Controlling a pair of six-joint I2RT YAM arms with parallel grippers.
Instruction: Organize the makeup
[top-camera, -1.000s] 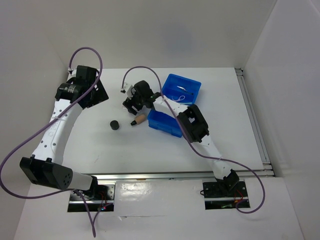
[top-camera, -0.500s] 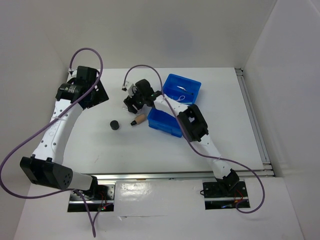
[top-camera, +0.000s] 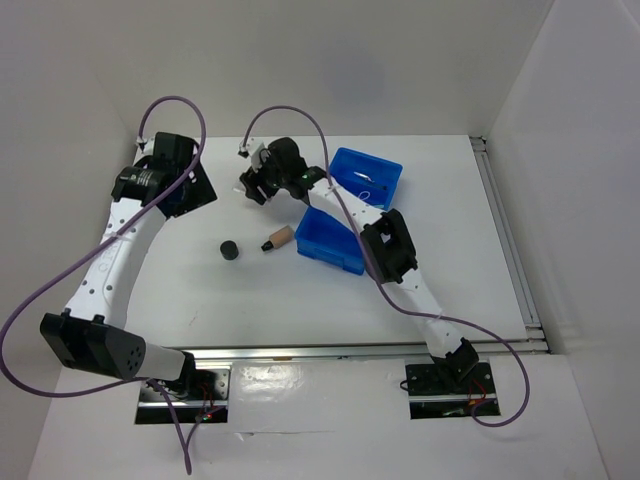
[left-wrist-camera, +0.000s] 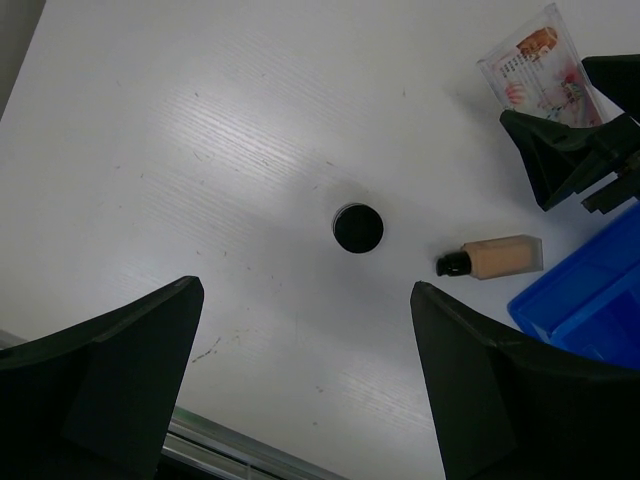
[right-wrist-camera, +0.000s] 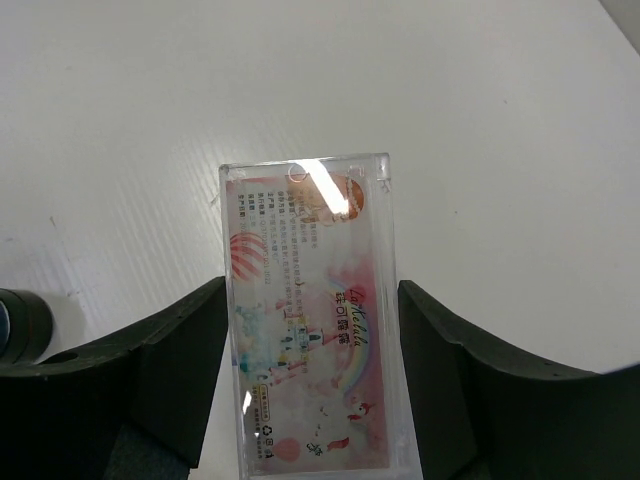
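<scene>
R gripper clamped on pinkish flat packet, fingers pressed to both long edges, table beneath. L gripper wide apart, holding nothing. Black round pot lies under its gap. Tan tube sits nearer its right finger, just beside blue tray.

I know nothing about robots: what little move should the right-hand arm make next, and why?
Probably carry the pinkish packet toward the blue tray, keeping the right pincer shut on it. Its fingers sit either side of the packet, which is already gripped and lifted off the white table. It has a hold, so it can move on toward the blue tray.
</scene>
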